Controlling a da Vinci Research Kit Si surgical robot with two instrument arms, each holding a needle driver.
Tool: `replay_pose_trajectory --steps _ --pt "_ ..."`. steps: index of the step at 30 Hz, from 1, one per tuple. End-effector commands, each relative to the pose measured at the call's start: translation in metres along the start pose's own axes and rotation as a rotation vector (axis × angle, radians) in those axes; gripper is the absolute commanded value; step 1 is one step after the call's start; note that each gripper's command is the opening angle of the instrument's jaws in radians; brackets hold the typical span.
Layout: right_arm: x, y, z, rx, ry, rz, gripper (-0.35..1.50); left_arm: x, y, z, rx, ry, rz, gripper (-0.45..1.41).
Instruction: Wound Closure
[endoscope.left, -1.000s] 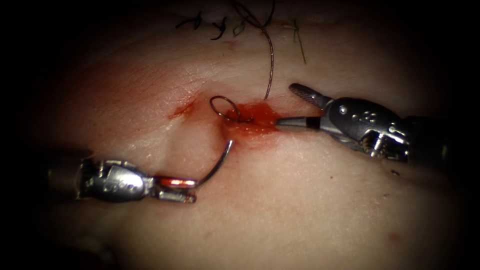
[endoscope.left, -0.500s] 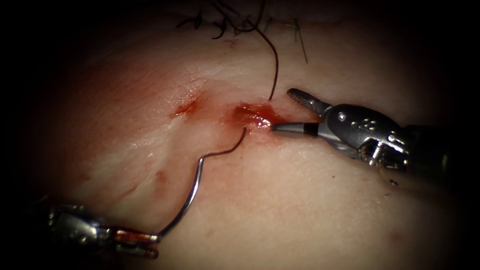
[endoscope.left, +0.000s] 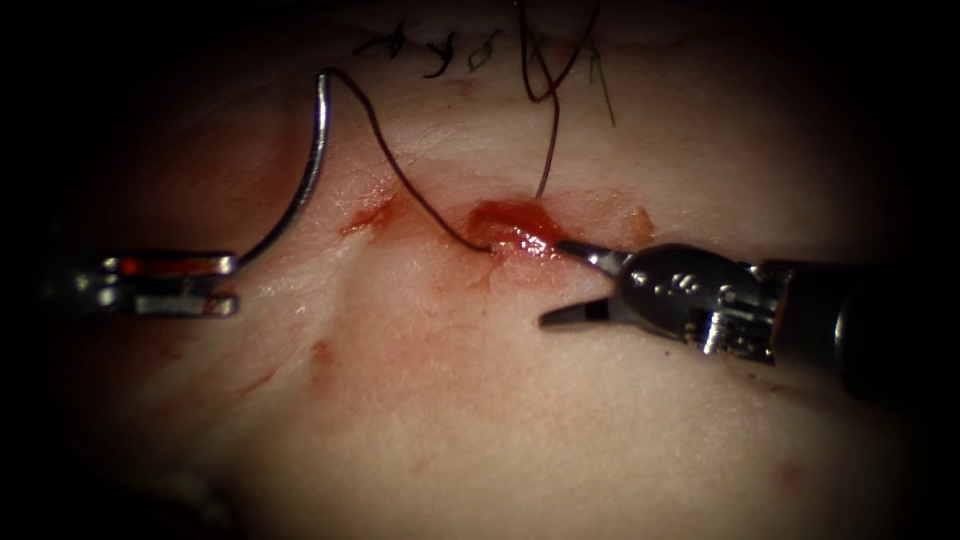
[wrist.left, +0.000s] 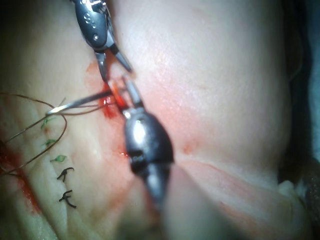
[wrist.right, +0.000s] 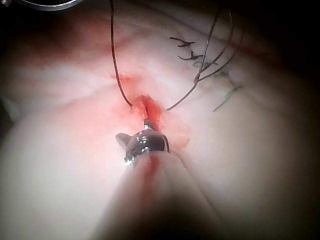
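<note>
Needle (endoscope.left: 300, 180) upright, L tool (endoscope.left: 185, 282)

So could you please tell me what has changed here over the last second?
The left pincer, gripping the needle near its tip end, drew it out of the tissue and swung it up on the left of the cut, pulling thread through. The right pincer, holding nothing, turned; it is open with one jaw by the cut.
</note>
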Motion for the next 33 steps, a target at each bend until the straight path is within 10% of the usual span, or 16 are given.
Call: replay_pose_trajectory --steps 1,23,33 --pt "0.0006 -0.0003 0.0016 -0.029 0.007 -0.018 1.28 -0.0006 0.0000 0.0005 0.008 -0.001 0.002 -0.45" --pt "0.0039 0.0001 0.0046 -0.181 0.012 -0.096 1.13 -0.0015 -0.0028 -0.0004 0.126 0.015 0.014 -0.45" --pt "0.0034 -0.0007 0.0058 -0.146 0.005 -0.110 -0.35 -0.0021 -0.0019 0.0009 0.121 0.024 0.027 -0.45"
